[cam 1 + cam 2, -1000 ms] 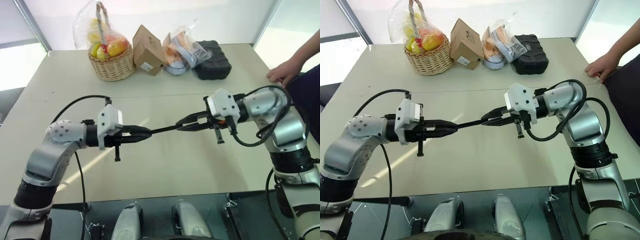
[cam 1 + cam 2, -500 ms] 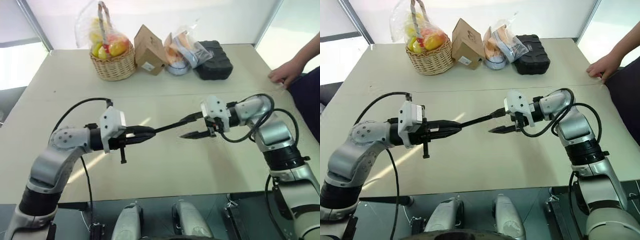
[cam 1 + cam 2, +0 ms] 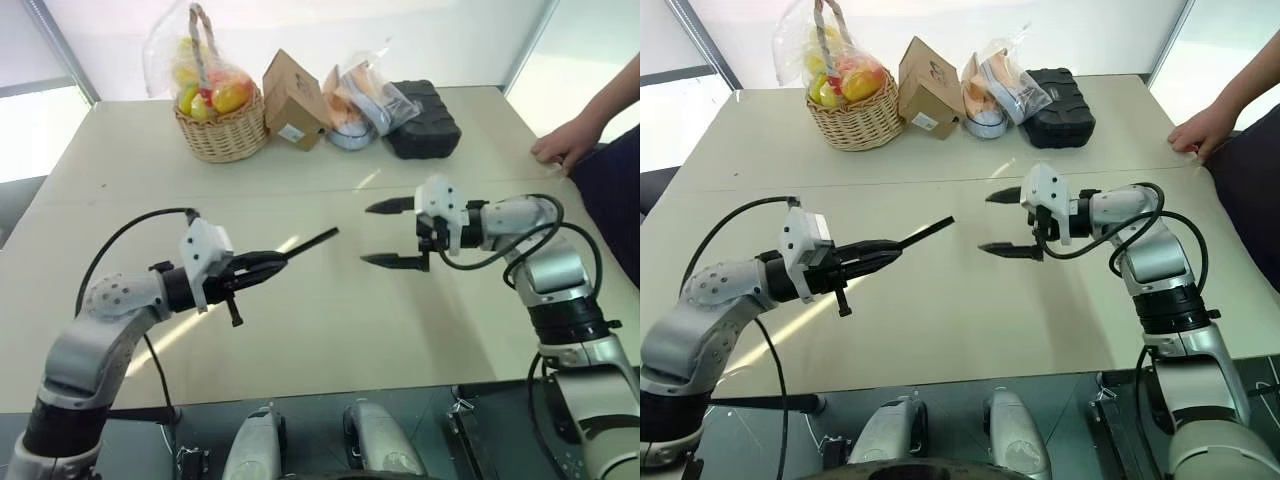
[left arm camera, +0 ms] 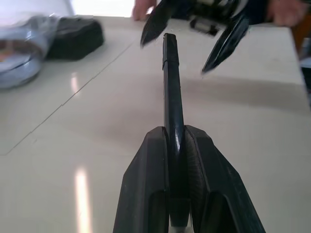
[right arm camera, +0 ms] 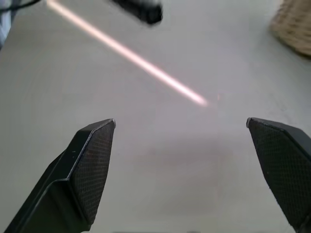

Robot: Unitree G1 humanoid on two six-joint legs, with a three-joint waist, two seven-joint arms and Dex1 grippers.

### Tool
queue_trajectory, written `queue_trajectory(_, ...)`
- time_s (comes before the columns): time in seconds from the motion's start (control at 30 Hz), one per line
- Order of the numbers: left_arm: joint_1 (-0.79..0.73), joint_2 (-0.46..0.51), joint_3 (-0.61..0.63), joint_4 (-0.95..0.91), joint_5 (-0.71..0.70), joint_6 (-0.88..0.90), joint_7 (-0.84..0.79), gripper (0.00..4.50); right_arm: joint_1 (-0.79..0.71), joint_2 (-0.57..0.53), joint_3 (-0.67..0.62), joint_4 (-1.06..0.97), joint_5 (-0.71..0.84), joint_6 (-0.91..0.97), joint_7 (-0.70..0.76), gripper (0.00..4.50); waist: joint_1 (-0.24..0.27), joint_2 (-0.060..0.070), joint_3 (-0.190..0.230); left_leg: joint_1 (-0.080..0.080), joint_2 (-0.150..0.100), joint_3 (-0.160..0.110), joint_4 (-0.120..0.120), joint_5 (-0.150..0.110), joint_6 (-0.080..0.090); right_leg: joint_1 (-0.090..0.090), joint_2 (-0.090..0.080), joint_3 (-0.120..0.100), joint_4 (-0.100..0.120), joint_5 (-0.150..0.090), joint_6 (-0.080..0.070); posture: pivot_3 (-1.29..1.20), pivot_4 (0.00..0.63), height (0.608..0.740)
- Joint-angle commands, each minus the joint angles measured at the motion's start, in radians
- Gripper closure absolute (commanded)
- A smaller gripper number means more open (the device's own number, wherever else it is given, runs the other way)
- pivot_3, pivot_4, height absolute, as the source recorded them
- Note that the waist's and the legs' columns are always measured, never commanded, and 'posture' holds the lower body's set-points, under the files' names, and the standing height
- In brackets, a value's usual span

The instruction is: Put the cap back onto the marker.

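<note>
1. Head cameras, counting first: one slim black pen-like marker, one woven wicker basket of fruit wrapped in clear plastic, one brown cardboard box, one clear plastic bag of goods, one black moulded plastic case, and one person's hand resting on the far right edge of the pale beige counter. The four goods stand in a row along the counter's far edge.

2. Same cameras, the jaws: the left gripper has its jaws closed tight on one end of the marker, which sticks out above the counter, slanting up toward the right arm. The right gripper stands with its jaws spread wide and holds nothing; its two black fingers sit well apart, one above the other, just beyond the marker's free end, with a gap between them and the marker.

3. Left wrist camera: the jaws pinch the marker between them. Near its far end a short stubby section, the black plastic cap, sits in line on the marker, set off by a fine seam. Beyond it the right arm's spread fingers flank the tip without touching.

4. Right wrist camera: two textured black fingers stand wide apart over bare counter with nothing between them. One blunt, blurred black end of the marker shows at the edge.
</note>
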Motion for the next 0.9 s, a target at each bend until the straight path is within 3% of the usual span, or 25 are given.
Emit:
queue_trajectory(0.03, 0.056, -0.032, 0.065, -0.030, 0.029, 0.037, 0.140, 4.50, 0.025, 0.037, -0.070, -0.113, 0.054, 0.082, -0.125, 0.02, 0.002, 0.000, 0.000, 0.000, 0.000, 0.000, 0.000, 0.000, 0.000, 0.000, 0.000, 0.000, 0.000, 0.000, 0.000, 0.00, 0.150, 0.740)
queue_trajectory(0.3, 0.127, -0.175, 0.177, -0.087, 0.054, 0.180, 0.471, 4.50, 0.100, 0.121, -0.111, -0.274, 0.126, 0.244, -0.330, 0.02, 0.008, 0.000, 0.000, 0.000, 0.000, 0.000, 0.001, 0.000, 0.000, 0.001, -0.002, 0.000, 0.000, 0.000, 0.000, 0.00, 0.150, 0.740)
queue_trajectory(0.5, 0.203, -0.285, 0.237, -0.129, 0.065, 0.278, 0.648, 4.50, 0.128, 0.149, -0.104, -0.346, 0.167, 0.298, -0.395, 0.02, 0.004, 0.000, 0.000, 0.000, 0.000, -0.001, 0.000, 0.000, 0.000, 0.001, -0.001, 0.000, 0.000, 0.000, 0.000, 0.00, 0.150, 0.740)
queue_trajectory(0.9, 0.261, -0.350, 0.220, -0.063, 0.100, 0.286, 0.714, 4.50, 0.115, 0.130, -0.073, -0.333, 0.169, 0.284, -0.389, 0.02, 0.005, -0.001, 0.000, 0.000, -0.001, 0.000, 0.000, 0.000, 0.000, 0.001, 0.000, 0.000, -0.001, -0.001, -0.003, 0.00, 0.150, 0.740)
